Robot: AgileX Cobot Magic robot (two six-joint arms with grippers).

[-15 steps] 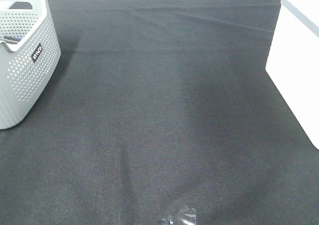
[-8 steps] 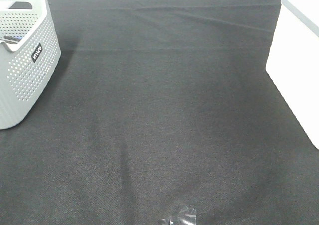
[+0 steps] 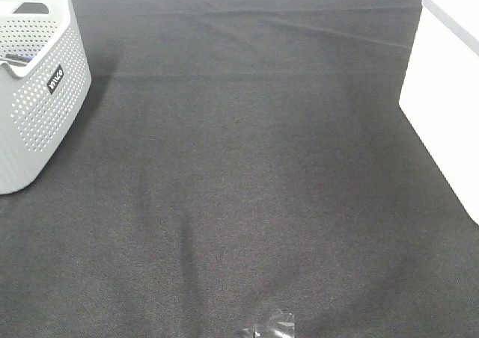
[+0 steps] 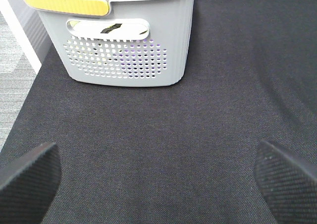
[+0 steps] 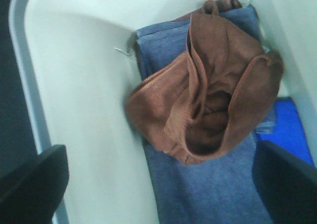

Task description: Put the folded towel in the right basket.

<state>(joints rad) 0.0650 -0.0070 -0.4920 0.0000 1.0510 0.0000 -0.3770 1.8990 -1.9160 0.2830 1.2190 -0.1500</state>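
Observation:
A brown towel (image 5: 208,85) lies bunched inside the white right basket (image 5: 84,100), on top of folded blue cloths (image 5: 208,189). My right gripper (image 5: 158,184) hangs over the basket's inside, open and empty, with its fingertips (image 5: 34,182) apart on either side of the towel. In the high view only the white basket's outer wall (image 3: 441,99) shows at the right edge; the towel and both grippers are out of sight there. My left gripper (image 4: 158,179) is open and empty, over the black cloth, facing the grey left basket (image 4: 124,40).
The grey perforated basket (image 3: 37,91) stands at the table's far left with items inside. A black cloth (image 3: 247,166) covers the table between the baskets. A small piece of clear tape (image 3: 269,327) lies at the front edge.
A faint shadow over the middle right of the cloth has faded. Nothing else has moved in the high view.

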